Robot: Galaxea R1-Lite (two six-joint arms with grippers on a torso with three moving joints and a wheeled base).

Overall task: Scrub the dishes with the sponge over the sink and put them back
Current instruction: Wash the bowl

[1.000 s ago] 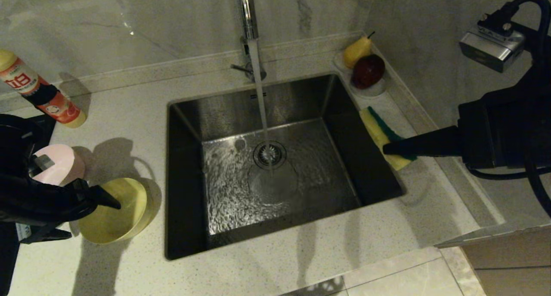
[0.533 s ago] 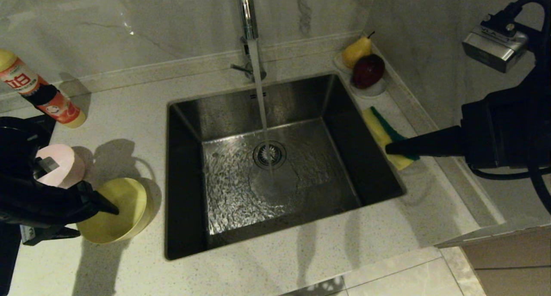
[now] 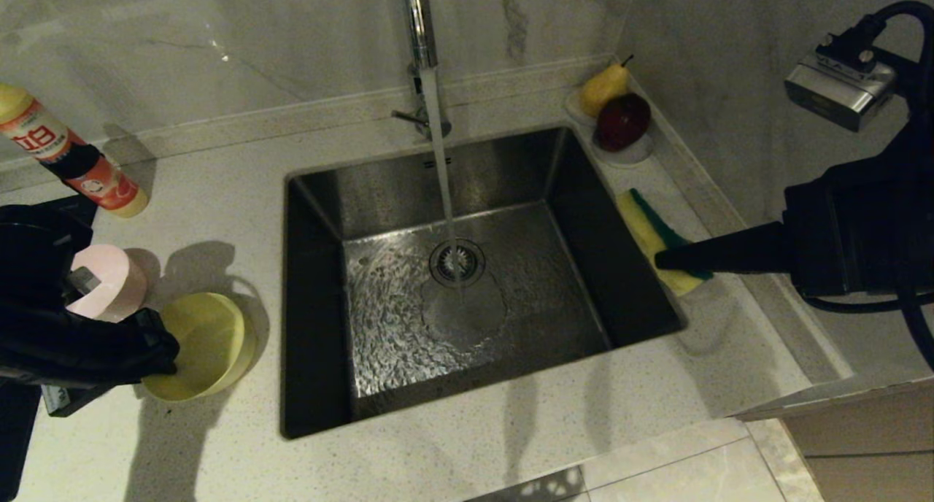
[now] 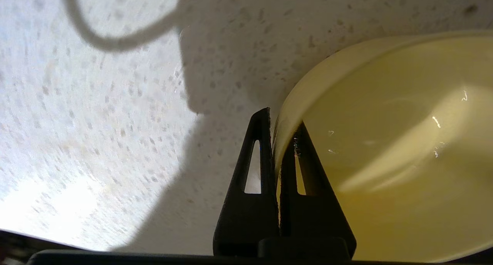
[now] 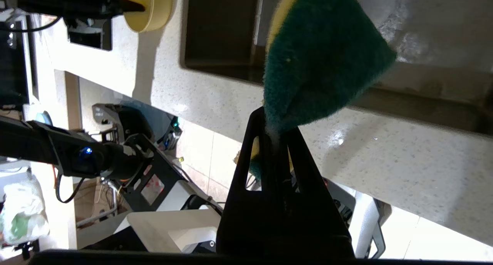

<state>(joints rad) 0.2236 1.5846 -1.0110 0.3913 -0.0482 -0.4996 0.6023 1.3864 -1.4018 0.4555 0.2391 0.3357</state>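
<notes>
Yellow bowl upright, glossy; sponge green-faced

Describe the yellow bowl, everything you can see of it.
The yellow bowl is small, round and shallow, of smooth glossy plastic by its look, and empty inside. It is upright, its opening facing up, on the speckled counter left of the sink, near the pink bowl. The left gripper is shut on its rim, one finger inside, one outside.
</notes>
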